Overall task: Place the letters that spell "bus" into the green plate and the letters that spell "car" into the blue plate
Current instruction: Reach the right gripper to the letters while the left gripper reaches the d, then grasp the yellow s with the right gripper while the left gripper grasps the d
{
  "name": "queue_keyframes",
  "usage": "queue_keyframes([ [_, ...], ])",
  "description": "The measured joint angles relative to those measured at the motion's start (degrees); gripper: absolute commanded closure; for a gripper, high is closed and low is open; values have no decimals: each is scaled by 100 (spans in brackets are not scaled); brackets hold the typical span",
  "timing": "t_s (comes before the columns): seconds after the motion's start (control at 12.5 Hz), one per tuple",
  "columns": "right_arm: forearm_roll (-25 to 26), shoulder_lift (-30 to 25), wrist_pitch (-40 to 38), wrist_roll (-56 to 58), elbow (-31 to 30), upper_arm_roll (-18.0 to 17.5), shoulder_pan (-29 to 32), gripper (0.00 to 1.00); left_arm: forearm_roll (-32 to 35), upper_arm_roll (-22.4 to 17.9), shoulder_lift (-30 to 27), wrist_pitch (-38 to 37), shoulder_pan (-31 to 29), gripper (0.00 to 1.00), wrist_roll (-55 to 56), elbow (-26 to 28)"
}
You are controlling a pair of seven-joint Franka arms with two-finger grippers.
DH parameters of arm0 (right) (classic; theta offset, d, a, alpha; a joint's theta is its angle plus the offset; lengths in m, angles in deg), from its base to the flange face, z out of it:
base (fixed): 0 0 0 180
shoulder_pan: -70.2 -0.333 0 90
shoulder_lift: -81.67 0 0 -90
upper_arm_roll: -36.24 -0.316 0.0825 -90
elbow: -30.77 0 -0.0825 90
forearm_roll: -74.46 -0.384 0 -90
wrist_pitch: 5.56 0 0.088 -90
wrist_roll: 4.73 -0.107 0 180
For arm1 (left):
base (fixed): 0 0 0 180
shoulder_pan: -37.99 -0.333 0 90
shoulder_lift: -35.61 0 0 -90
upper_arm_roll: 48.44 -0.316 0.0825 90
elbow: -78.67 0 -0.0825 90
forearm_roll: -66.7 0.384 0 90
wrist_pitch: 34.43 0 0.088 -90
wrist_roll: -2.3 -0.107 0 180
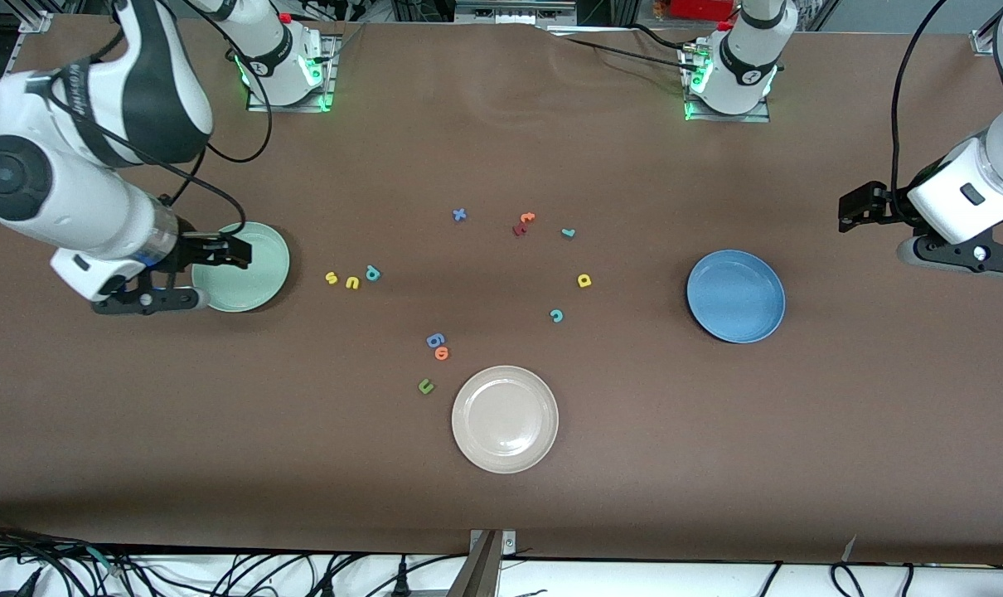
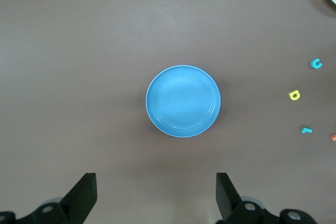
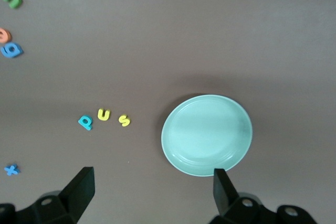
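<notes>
Nothing is sorted yet: the green plate [image 1: 242,266] and blue plate [image 1: 735,296] sit bare, the yellow "s" [image 1: 331,278], yellow "u" [image 1: 352,283], teal "b" [image 1: 373,273], teal "c" [image 1: 557,315], yellow "a" [image 1: 584,280] and teal "r" [image 1: 568,233] lie on the table [image 1: 717,456] between them, and the right tool [image 1: 224,251] over the green plate and left tool [image 1: 858,207] up past the blue plate are both spread, holding nothing.

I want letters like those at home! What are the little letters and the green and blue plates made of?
The yellow s, yellow u and teal b look like soft foam: flat, matte, chunky-cut, no shine. The green plate and blue plate look glossy and smooth, with soft light reflections, so glazed ceramic or hard plastic; the look alone cannot settle which.
</notes>
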Motion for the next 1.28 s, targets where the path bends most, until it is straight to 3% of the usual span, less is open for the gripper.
queue_keyframes([
  [0.32,-13,28,960,-123,-935,-187,-43,1,-7,18,43,4,19,0,0,16],
  [0.56,-13,25,1641,-399,-1698,-400,-61,1,-381,170,233,357,62,0,56,164],
  [0.96,-14,70,3366,-575,-3080,-429,-70,3,-452,553,453,1699,695,0,1169,1236],
  [1.28,-10,304,3866,-566,-3326,-664,-76,4,-453,580,451,2826,1578,0,2169,2182],
])
